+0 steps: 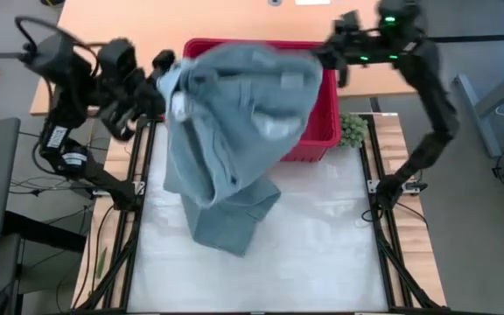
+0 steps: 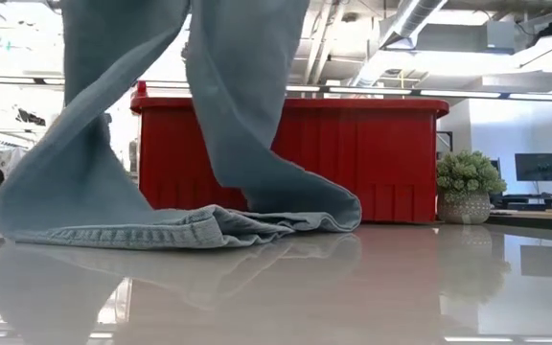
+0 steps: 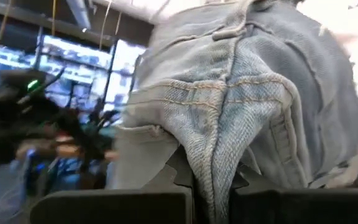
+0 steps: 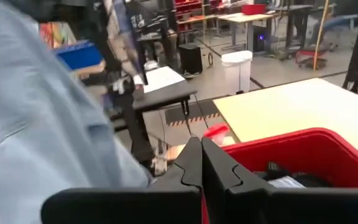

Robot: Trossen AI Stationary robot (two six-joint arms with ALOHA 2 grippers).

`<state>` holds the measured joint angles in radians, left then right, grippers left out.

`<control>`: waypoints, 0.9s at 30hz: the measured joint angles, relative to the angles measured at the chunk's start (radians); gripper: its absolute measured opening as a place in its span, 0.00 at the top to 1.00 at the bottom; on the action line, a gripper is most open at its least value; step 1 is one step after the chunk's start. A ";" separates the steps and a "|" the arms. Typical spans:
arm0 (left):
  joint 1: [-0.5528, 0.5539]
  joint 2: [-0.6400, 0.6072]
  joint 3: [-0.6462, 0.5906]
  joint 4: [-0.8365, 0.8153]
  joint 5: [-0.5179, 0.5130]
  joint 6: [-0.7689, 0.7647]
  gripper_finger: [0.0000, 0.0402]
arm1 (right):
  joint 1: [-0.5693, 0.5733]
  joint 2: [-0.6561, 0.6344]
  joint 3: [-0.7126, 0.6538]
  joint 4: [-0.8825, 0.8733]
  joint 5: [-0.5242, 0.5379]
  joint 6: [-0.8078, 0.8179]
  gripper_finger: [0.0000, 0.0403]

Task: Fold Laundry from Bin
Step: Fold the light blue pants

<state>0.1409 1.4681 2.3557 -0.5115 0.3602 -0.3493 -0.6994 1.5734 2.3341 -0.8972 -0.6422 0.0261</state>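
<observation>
Left arm: matte black links with rounded joint housings; black cables loop loosely beside the upper links; a white label with dark print sits on the lower link near the base.
Right arm: matte black, slender links; small green indicator lights glow on the joint housing at the wrist end.
Left tool: two dark grey fingers with stepped, notched inner edges, mounted on a wide flat black bar.
Right tool: same dark fingers, tapering to narrow tips, inner faces notched, on a flat black crossbar.
</observation>
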 joint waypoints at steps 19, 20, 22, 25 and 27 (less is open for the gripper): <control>-0.112 0.011 -0.003 -0.371 -0.739 0.058 1.00 | 0.599 -0.174 0.000 -0.224 0.374 -0.158 0.94; -0.112 0.020 -0.004 -0.374 -0.731 0.056 1.00 | 0.639 -0.160 -0.001 -0.192 0.448 -0.162 0.94; -0.112 0.036 -0.005 -0.381 -0.725 0.055 1.00 | 0.705 -0.126 -0.003 -0.135 0.594 -0.191 0.94; -0.112 0.051 -0.005 -0.387 -0.704 0.062 1.00 | 0.763 -0.090 -0.004 -0.052 0.749 -0.239 0.92; -0.112 0.056 -0.005 -0.396 -0.669 0.089 1.00 | 0.774 -0.084 -0.003 -0.005 0.815 -0.268 0.88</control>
<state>0.0288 1.5239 2.3505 -0.9073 -0.3084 -0.2600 0.0749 1.4895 2.3310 -0.9023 0.1727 -0.2420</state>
